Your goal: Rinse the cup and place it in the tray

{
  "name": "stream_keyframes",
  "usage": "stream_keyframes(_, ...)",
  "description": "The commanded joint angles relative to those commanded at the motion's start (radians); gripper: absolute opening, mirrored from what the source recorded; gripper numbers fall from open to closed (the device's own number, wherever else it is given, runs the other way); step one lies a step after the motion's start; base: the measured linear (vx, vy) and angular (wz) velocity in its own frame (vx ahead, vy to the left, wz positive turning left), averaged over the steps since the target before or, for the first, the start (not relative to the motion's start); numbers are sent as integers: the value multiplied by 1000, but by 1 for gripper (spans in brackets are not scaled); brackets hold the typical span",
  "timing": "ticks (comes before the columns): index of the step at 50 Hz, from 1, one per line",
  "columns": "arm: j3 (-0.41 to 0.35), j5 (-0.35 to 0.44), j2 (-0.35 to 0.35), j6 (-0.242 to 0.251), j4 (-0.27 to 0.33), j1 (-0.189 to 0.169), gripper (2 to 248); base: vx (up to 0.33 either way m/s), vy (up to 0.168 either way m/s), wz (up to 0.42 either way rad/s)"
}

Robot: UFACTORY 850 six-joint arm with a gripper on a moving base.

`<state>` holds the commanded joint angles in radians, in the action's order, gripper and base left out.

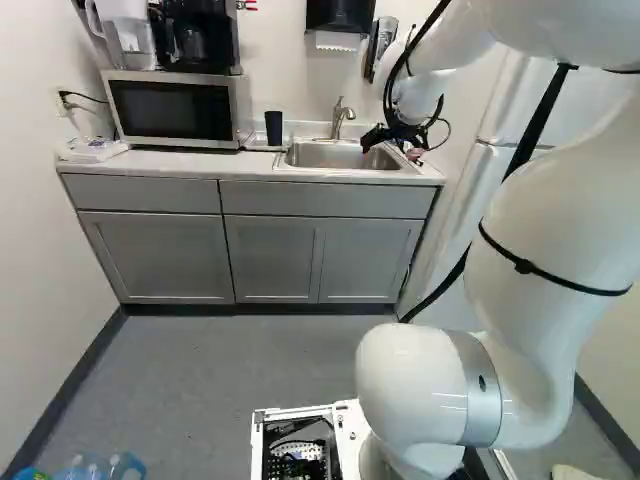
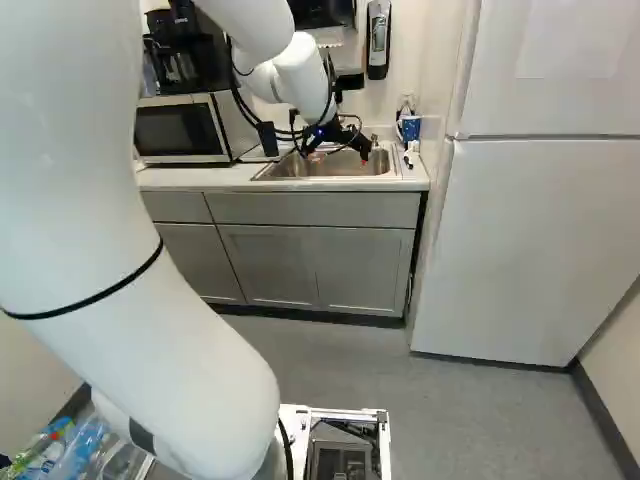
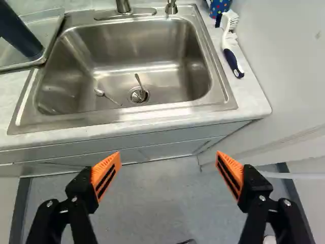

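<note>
Cup (image 1: 273,128) stands on end in the tray (image 3: 43,26); long axis vertical.

The white arm (image 1: 550,220) rises from its rounded lowest joint (image 1: 412,385), a thin black strap (image 1: 525,266) around its thick lower part. It climbs out past the top of both base views, bends over and reaches forward, its white wrist (image 2: 303,80) angled downward. Black cables (image 2: 240,98) loop beside the wrist. The black gripper (image 2: 337,158) has its two fingers spread wide, their orange pads (image 3: 106,175) facing each other well apart.
</note>
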<state>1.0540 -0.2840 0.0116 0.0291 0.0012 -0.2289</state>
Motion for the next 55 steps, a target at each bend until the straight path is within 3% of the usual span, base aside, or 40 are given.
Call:
stream_keyframes(28,-133,159,-40,-4,0,31,247,0,0,0)
stream_keyframes(55,-332,397,-100,-10,0,79,247,0,0,0)
